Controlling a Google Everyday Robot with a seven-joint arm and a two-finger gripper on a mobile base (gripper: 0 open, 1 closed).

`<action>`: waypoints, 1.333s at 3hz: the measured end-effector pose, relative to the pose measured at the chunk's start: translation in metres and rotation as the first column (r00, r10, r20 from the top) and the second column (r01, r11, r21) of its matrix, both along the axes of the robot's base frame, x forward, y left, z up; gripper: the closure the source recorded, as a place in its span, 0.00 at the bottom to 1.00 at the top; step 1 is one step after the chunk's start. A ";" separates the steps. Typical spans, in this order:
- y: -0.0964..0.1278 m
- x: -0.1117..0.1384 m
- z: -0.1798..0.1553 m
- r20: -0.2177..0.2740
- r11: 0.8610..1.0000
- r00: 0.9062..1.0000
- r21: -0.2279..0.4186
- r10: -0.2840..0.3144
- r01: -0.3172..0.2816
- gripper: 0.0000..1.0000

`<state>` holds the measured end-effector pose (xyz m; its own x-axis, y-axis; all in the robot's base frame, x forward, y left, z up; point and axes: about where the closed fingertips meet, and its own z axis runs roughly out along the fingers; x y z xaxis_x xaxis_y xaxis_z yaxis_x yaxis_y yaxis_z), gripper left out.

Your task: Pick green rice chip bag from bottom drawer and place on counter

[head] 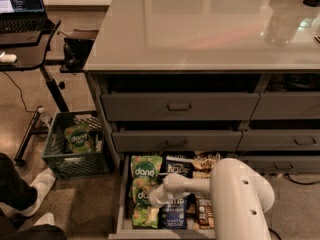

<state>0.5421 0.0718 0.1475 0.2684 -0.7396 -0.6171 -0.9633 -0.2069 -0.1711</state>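
The white arm reaches down from the lower right into the open bottom drawer, which is pulled out at floor level so that its contents lie open from above. The gripper sits low at the left side of the tray, right at the middle one of three light green pouches stacked front to back. This green rice chip bag lies flat against the drawer's left wall, probably the easiest of the three to come at from the arm's side. Whether the gripper is spread or closed on the pouch cannot be told, since its tip is buried among the packets. Beside it, blue Kettle bags fill the middle of the tray, so the approach keeps to the left to avoid them. The bag is not yet lifted; the step in hand looks like securing a hold before raising it. The counter is well above, past two shut drawers, so the lift will have to clear their fronts. Another green pouch rests in a crate on the floor, outside the task.
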 end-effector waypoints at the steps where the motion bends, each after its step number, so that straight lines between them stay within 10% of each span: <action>1: 0.000 0.000 0.000 0.000 1.000 1.000 0.000 0.000 0.000 0.65; 2: 0.000 0.000 0.000 0.000 1.000 1.000 0.000 0.000 0.000 0.89; 4: 0.000 0.000 0.006 0.000 1.000 1.000 0.000 0.000 0.000 1.00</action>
